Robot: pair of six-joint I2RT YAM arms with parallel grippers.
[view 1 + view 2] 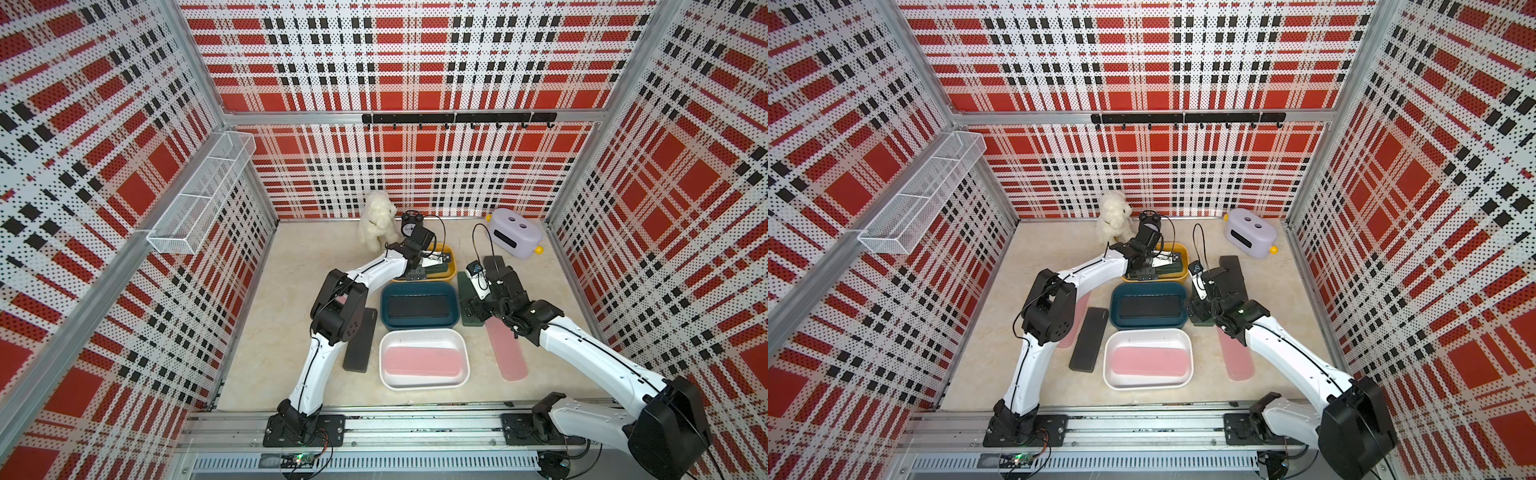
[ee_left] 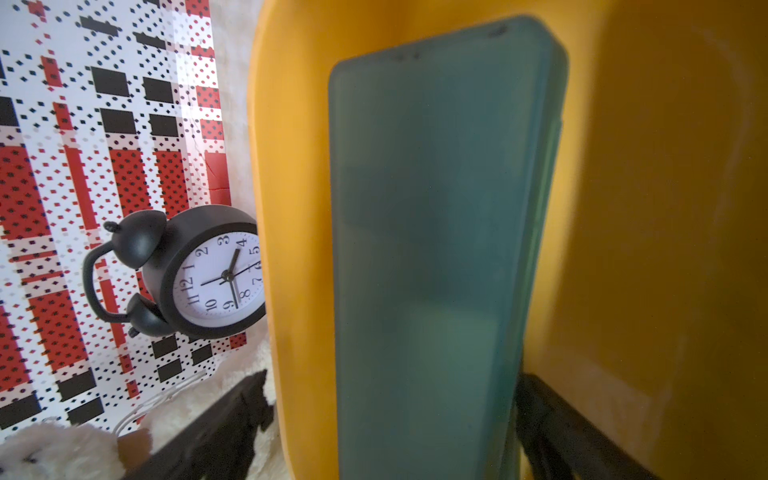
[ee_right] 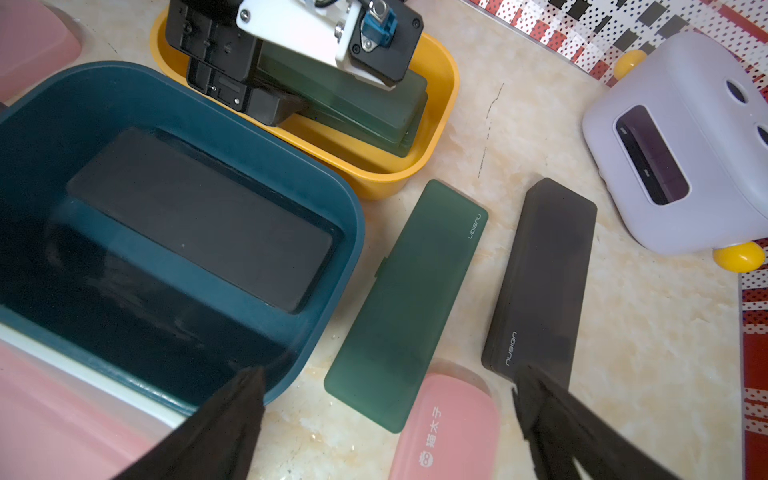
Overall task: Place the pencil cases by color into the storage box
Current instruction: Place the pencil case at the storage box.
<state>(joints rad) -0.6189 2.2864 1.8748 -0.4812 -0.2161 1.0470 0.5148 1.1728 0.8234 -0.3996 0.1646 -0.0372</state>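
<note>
The fingers of the left gripper are being held apart, released around a dark green pencil case lying in the yellow tub, just below centre in both top views. The right gripper is being held wide and empty over a loose green case, a black case and a pink case, all lying on the table beside the blue tub, right of centre in the top views.
</note>
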